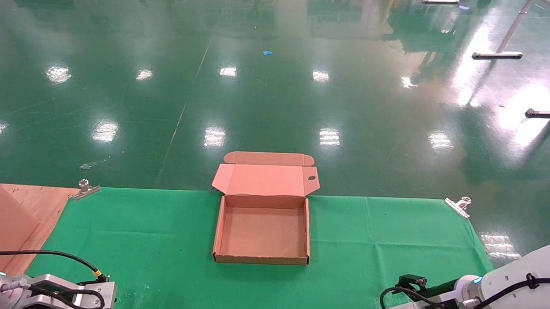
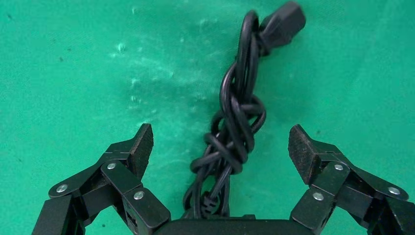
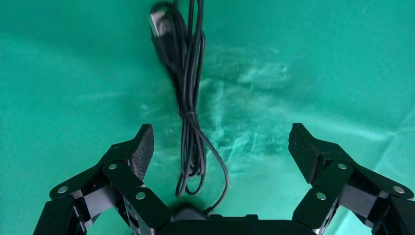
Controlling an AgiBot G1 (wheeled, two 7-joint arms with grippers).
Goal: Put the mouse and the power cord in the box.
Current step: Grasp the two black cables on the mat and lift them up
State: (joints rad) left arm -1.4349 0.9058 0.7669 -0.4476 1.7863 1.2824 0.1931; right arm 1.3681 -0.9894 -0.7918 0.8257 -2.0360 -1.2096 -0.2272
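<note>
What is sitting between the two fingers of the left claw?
In the left wrist view, the power cord, a twisted black bundle on the green cloth, lies between the open left gripper's fingers, untouched.

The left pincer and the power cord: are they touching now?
Apart. In the left wrist view the left pincer is open, and green cloth shows between each pad and the power cord lying between them.

brown cardboard box (image 1: pixel 262 232) on a bright green cloth (image 1: pixel 382 240), black twisted power cord (image 2: pixel 235 122), thin black mouse cable (image 3: pixel 188 98), shiny dark green floor (image 1: pixel 277 81).
</note>
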